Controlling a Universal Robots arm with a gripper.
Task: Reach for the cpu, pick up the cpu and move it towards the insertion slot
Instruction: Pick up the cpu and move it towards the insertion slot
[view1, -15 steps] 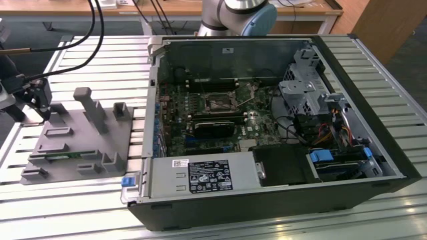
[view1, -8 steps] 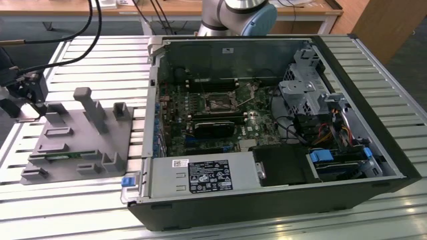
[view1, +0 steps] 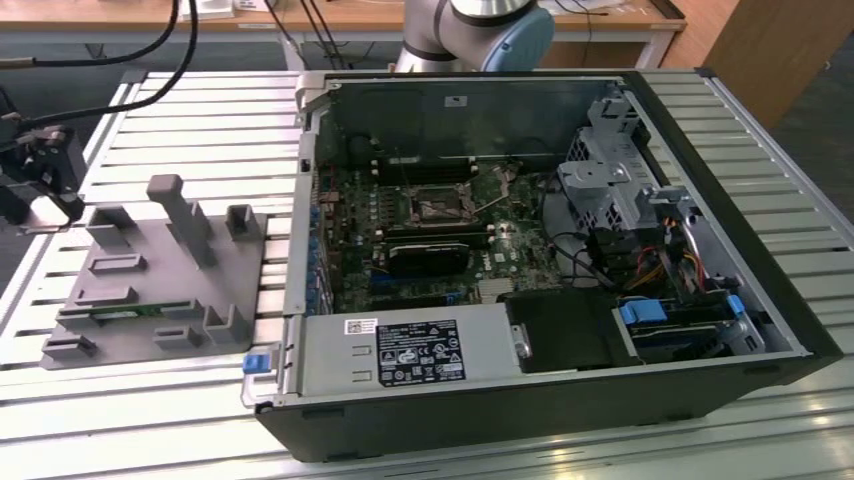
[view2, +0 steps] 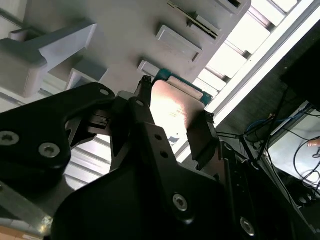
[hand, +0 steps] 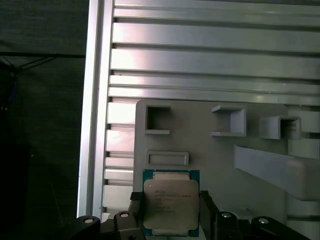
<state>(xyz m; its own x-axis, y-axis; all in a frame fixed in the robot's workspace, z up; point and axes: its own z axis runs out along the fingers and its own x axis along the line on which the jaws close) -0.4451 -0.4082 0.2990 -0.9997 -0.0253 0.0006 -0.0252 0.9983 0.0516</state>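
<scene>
**Claw clamped on the cpu over the grey fixture plate**

In both wrist views the claw (hand: 170, 207) (view2: 176, 102) is narrowed onto the cpu (hand: 169, 197) (view2: 172, 112). One black finger (hand: 206, 202) presses each of two opposite edges, and the other two edges, with their teal rim, are free. Whether the chip rests on the grey fixture plate (hand: 220, 150) or hangs just clear of it cannot be told. In the first wrist view a shallow rectangular pocket (hand: 167, 158) lies just past the cpu's free edge, with raised brackets (hand: 229, 121) farther on. Beyond the plate's border run the slats of the tabletop (hand: 200, 60), ending at a rail with dark floor past it.

In the exterior view the plate sits at lower left with a green memory stick (view1: 127, 312) lying in it. The open computer case (view1: 534, 420) takes the centre and right. Its near wall stands just beside the plate, with a narrow strip of slats between. The cpu socket (view1: 438, 207) lies open from above at upper centre, on the motherboard (view1: 514, 265). The drive cage (view1: 607, 185) rises to its right.
</scene>
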